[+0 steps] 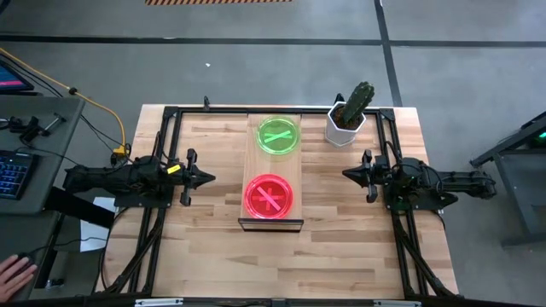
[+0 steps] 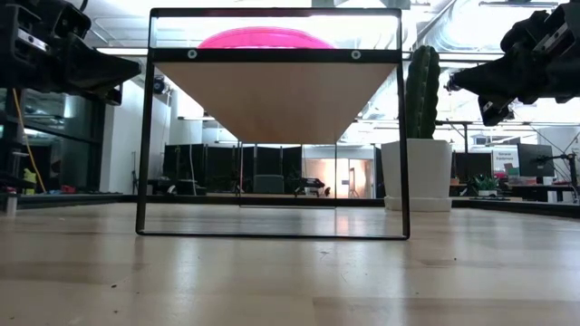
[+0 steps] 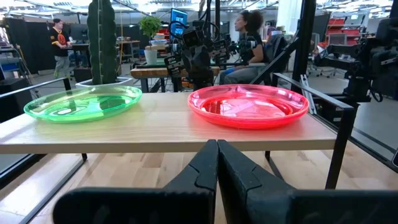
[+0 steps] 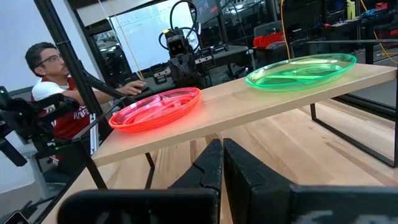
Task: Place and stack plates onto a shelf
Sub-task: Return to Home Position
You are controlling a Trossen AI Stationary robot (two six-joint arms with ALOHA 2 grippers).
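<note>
Left gripper [image 1: 207, 178]: fingers pressed together, empty, mid-left of the high view, tip aimed right at the shelf [image 1: 271, 164]. Right gripper [image 1: 350, 173]: fingers also together, empty, mid-right, tip aimed left. Both are clear of the shelf edges, about equally near, touching nothing.

The shelf's long axis runs top to bottom through frame centre, between the two tips. Pink plates [image 1: 271, 197] are on its lower end, right and slightly down from the left gripper, left and slightly down from the right one. Green plates [image 1: 279, 135] are on its upper end, apart from the pink, up and inward from both tips. Each colour reads as a stack; layers can't be counted. All plates in view sit on the shelf.

Cactus pot [image 1: 345, 126] stands on the tabletop [image 1: 341, 247] just beside the shelf's upper right corner, nearer the right arm.

Arms: both stretched level, horizontal in frame, mirror-image, held off the table near shelf-top height.

Judgement: placing looks finished and only parking is left. Each tip just needs to draw outward, away from the shelf. The stacks are at risk only if an arm swings inward.
</note>
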